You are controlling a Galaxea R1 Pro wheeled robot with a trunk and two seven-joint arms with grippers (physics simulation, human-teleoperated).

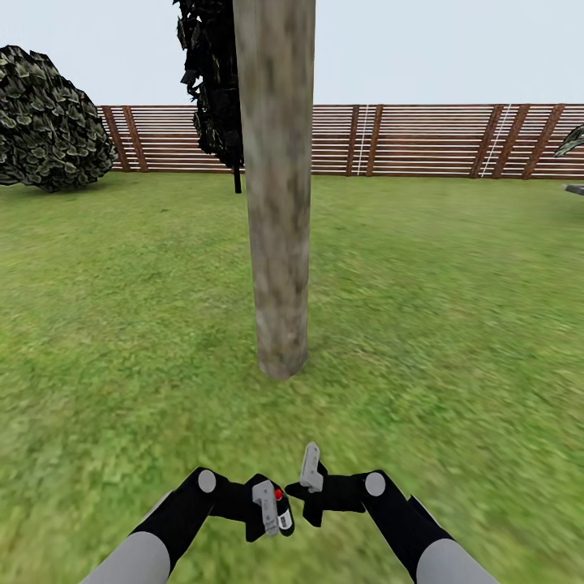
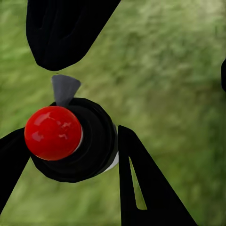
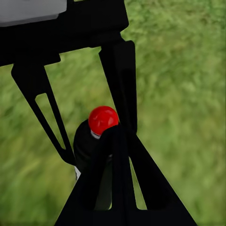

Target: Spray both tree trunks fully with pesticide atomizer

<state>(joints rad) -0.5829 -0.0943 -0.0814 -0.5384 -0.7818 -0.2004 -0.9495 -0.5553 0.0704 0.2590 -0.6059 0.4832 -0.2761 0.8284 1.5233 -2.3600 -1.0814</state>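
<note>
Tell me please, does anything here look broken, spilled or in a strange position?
Nothing stands out. The tree trunk stands upright on the grass, the fence looks whole, and the left gripper holds the red-topped atomizer between its jaws. No spill is visible.

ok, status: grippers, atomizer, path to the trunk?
Left gripper shut on atomizer, red cap up. Right gripper empty, looks shut, beside it. Tree trunk dead ahead, only grass between.
</note>
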